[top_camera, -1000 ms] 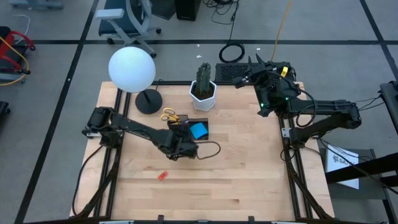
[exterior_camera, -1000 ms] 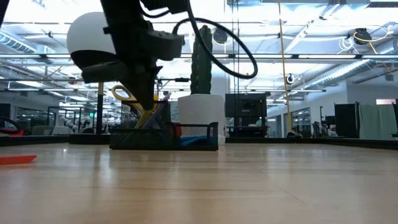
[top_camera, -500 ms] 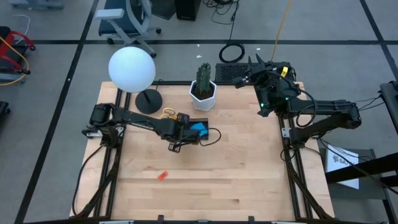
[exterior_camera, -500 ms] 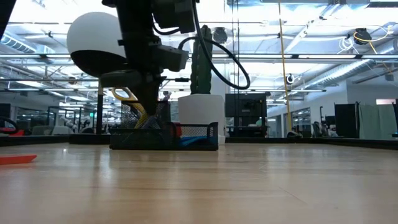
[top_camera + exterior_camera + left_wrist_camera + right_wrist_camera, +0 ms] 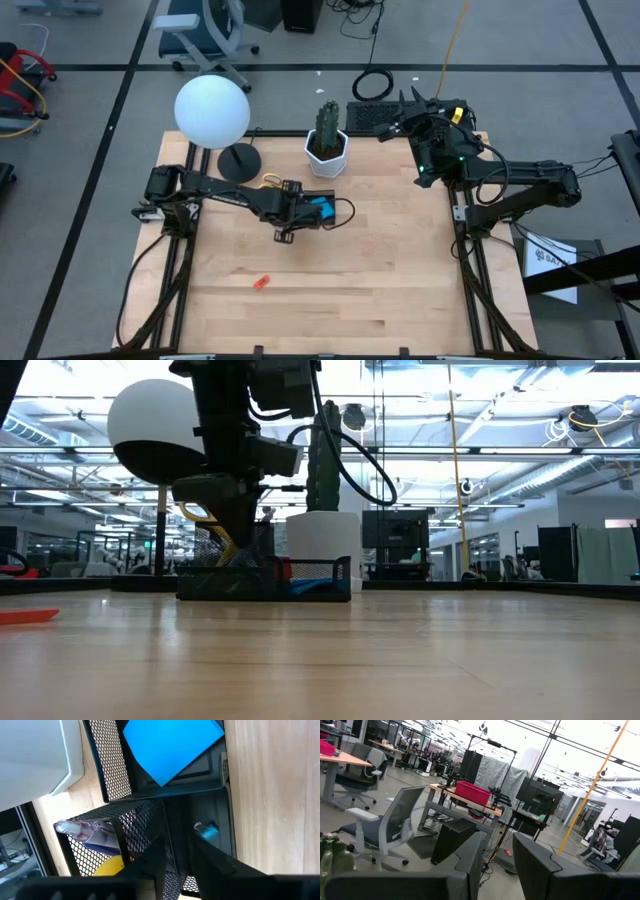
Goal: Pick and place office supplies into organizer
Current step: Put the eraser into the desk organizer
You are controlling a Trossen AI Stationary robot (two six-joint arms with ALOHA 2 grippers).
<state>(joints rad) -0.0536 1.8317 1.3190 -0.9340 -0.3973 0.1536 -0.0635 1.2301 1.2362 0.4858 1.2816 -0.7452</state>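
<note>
**Left gripper over the organizer, right arm parked at the far corner**

While the left gripper [image 5: 300,213] hangs just above the black mesh organizer [image 5: 318,206], its fingers [image 5: 210,860] stand narrowly apart with nothing between them. Under it, the blue sticky-note pad [image 5: 172,746] lies in one flat compartment, a small teal object lies in the slot beside it, and a purple pen [image 5: 87,831] stands in the taller mesh cup. Yellow scissors [image 5: 270,183] poke up at the organizer's left end. Just beyond it stands the white cactus pot [image 5: 327,152], with the lamp base [image 5: 238,162] to the left. A small red-orange piece [image 5: 261,282] lies well apart on the near left of the table [image 5: 400,280]. At the far right corner, the right gripper [image 5: 410,100] is held up, fingers slightly apart and empty. No writing is readable.
</note>
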